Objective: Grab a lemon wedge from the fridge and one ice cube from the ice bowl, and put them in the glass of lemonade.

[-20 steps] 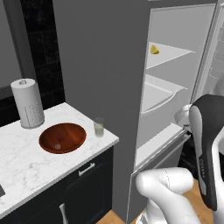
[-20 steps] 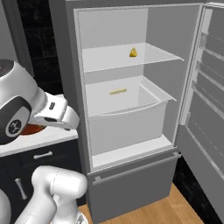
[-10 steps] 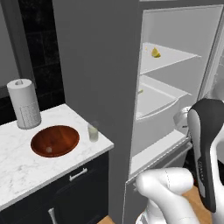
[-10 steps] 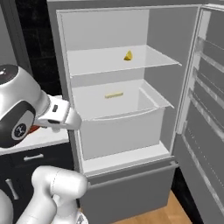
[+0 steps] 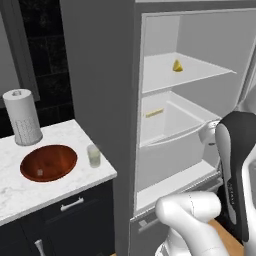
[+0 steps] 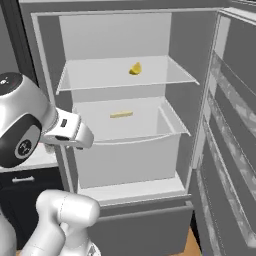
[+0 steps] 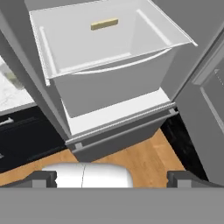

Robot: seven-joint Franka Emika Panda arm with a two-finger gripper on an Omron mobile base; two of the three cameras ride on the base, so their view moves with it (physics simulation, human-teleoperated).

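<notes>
The fridge (image 5: 100, 75) stands open, and its door (image 6: 235, 125) is swung out to the right. A tiny yellow lemon wedge (image 5: 177, 65) (image 6: 135, 68) lies on the upper shelf. On the marble counter to the left of the fridge sits the reddish-brown ice bowl (image 5: 49, 162) with a pale speck in it, too small to tell as the ice cube. The glass of lemonade (image 5: 93, 155) stands just right of the bowl. My gripper (image 7: 112, 178) is open and empty. It hangs in front of the fridge at drawer height, well below the wedge, and points down at the drawer.
A thin tan-yellow bar (image 7: 104, 23) (image 5: 154, 113) lies in the pale fridge drawer (image 7: 109, 83). A white paper-towel roll (image 5: 22, 117) stands behind the bowl. Dark cabinets (image 5: 75, 210) run under the counter. Wooden floor (image 7: 135, 159) lies before the fridge.
The whole picture has shifted left in both base views and the fridge looks nearer, so the camera has moved. My gripper stays open and empty.
</notes>
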